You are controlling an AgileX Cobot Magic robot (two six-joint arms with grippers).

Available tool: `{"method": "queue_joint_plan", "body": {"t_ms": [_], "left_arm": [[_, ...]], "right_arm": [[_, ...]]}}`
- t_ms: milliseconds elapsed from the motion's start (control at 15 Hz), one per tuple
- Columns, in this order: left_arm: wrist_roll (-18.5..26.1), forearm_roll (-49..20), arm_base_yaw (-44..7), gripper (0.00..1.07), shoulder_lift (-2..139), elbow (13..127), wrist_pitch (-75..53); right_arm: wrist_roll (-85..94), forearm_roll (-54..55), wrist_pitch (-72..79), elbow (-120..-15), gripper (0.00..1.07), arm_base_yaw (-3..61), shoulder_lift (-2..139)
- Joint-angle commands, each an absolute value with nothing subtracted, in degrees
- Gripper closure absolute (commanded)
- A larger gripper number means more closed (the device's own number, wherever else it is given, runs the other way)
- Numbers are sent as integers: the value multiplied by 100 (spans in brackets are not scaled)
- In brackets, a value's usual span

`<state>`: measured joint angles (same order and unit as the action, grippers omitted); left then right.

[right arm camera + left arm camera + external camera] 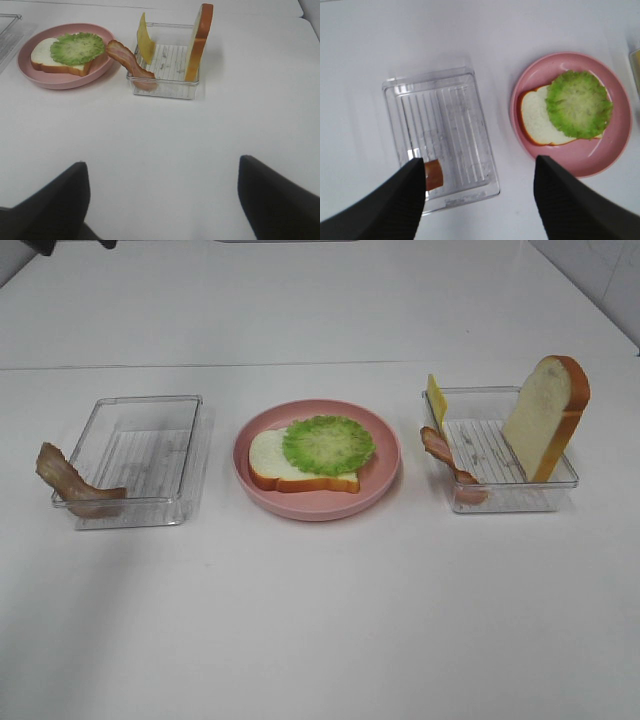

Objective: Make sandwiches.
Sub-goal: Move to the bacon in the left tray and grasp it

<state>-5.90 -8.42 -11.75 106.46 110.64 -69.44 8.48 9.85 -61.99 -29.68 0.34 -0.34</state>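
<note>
The sandwich (pixel 305 462) lay half-built on the plate (pixel 320 510), mid-desk (pixel 320 620): a bottom slice (pixel 268 458) with lettuce (pixel 328 444) on top. The bacon (pixel 70 480) draped over a corner of the left tray (pixel 150 400) looked due next. The left fingers (pixel 395 205) hung released and empty above that tray. It seemed best to pinch the raised end across its width, lift it clear of the rim and lay it flat on the lettuce. The right fingers (pixel 55 205) were spread, empty. The right tray (pixel 500 505) held cheese (pixel 436 398), a second strip (pixel 445 462) and an upright slice (pixel 545 415). Nothing blocked the path.

Bright, even, diffuse light; the white bench (pixel 320 620) shows only faint shadows. Dark fingers (pixel 385 210) look soft-edged.
</note>
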Motion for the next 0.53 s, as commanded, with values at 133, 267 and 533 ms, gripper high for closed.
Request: {"method": "queue_joint_plan", "body": {"t_ms": [133,267,533], "left_arm": [[-968,-338,-1169,47,9815,10055,-7380],[-1169,-80,-1169,47,9488,9528,-7380],[-1461,246,-1169,47,9230,8761,-7374]], "right_arm": [[808,985,-6182,-2962,31,0,-74],[808,985,-6182,-2962,31,0,-74],[808,985,-6182,-2962,31,0,-74]]}}
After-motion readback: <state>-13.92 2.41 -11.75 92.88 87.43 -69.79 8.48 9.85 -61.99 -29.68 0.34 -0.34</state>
